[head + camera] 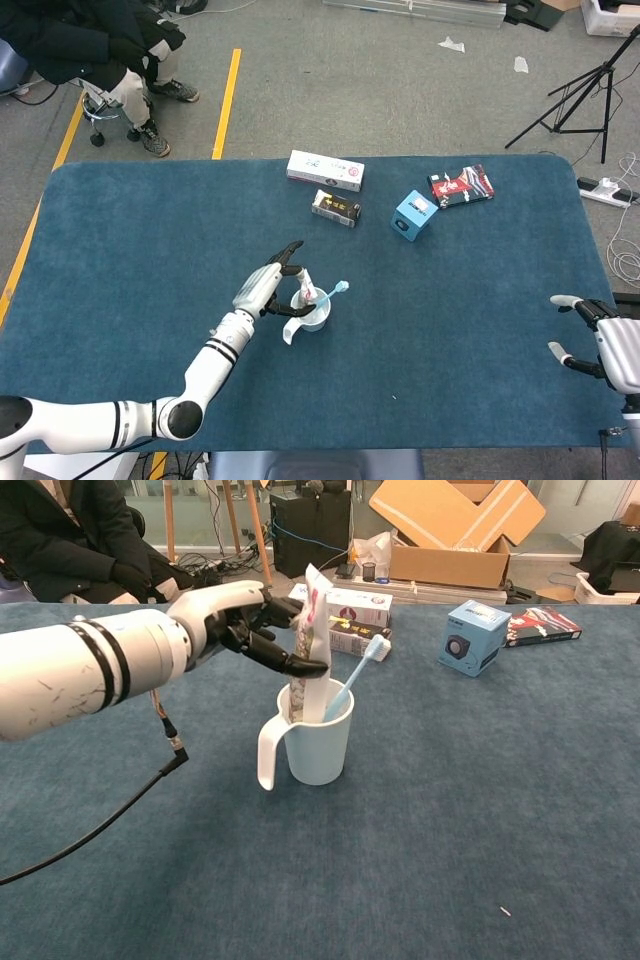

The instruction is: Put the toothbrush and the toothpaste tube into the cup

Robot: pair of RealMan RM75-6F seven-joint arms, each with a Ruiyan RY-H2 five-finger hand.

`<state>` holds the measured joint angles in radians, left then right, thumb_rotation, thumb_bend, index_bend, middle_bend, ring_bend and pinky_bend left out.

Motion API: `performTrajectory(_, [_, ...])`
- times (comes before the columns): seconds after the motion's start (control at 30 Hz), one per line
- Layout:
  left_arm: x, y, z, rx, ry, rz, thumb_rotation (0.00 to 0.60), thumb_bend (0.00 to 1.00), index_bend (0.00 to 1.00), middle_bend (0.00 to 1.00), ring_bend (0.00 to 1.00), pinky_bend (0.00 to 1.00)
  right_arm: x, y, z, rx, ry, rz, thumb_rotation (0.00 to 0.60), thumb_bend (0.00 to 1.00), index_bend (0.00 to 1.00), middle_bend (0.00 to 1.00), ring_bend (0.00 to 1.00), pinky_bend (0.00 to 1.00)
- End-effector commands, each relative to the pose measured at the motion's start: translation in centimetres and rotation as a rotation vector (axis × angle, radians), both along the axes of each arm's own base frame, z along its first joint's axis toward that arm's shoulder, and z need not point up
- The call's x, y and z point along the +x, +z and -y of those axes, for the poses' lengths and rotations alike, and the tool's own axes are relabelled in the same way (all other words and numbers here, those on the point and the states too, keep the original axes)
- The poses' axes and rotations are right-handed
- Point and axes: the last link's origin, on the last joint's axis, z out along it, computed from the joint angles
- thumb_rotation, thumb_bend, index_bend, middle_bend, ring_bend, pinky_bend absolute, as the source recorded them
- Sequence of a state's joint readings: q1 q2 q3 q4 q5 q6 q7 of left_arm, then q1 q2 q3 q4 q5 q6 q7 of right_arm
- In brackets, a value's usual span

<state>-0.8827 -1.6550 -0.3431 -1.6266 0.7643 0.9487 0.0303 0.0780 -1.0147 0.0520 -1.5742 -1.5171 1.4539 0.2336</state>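
Observation:
A white cup (320,745) with a handle stands mid-table, also seen in the head view as the cup (311,320). A blue toothbrush (357,675) leans in it, head up to the right; the toothbrush (337,290) head pokes over the rim. The toothpaste tube (307,645) stands upright with its lower end inside the cup. My left hand (238,625) grips the tube from the left, fingers wrapped around its upper part; the left hand (268,290) sits just left of the cup. My right hand (590,340) hovers at the table's right edge, fingers apart, holding nothing.
Behind the cup lie a white box (325,170), a dark box (335,207), a blue cube box (413,215) and a red-black packet (461,186). A seated person (90,40) is beyond the far left corner, a tripod (590,90) beyond the far right.

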Motion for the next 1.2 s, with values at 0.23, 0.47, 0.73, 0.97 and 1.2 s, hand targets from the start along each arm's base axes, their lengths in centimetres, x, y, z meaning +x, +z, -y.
performTrajectory(0.23, [-0.8,-1.2,0.3,-0.037,-0.001,-0.005,0.600,0.40,0.59,0.02,0.00,0.00,0.0,0.0,0.0,0.002,-0.001,0.000,0.600,0.16,0.33,0.42,0.34,0.47])
performTrajectory(0.47, [-1.2,-1.7,0.4,-0.048,0.006,-0.014,0.600,0.40,0.56,0.02,0.00,0.00,0.0,0.0,0.0,0.001,0.000,0.002,0.600,0.16,0.33,0.41,0.34,0.47])
performTrajectory(0.73, [-1.4,-2.0,0.4,-0.056,0.009,-0.031,0.600,0.38,0.51,0.02,0.00,0.00,0.0,0.0,0.0,0.004,-0.001,0.001,0.600,0.16,0.33,0.41,0.34,0.47])
performTrajectory(0.97, [-1.2,-2.3,0.6,-0.060,0.000,-0.037,0.600,0.33,0.47,0.02,0.00,0.00,0.0,0.0,0.0,0.002,0.001,0.003,0.600,0.16,0.33,0.41,0.34,0.47])
performTrajectory(1.2, [-1.3,-2.2,0.6,-0.059,0.001,-0.038,0.600,0.30,0.42,0.02,0.00,0.00,0.0,0.1,0.0,0.001,0.003,0.007,0.600,0.16,0.33,0.42,0.34,0.47])
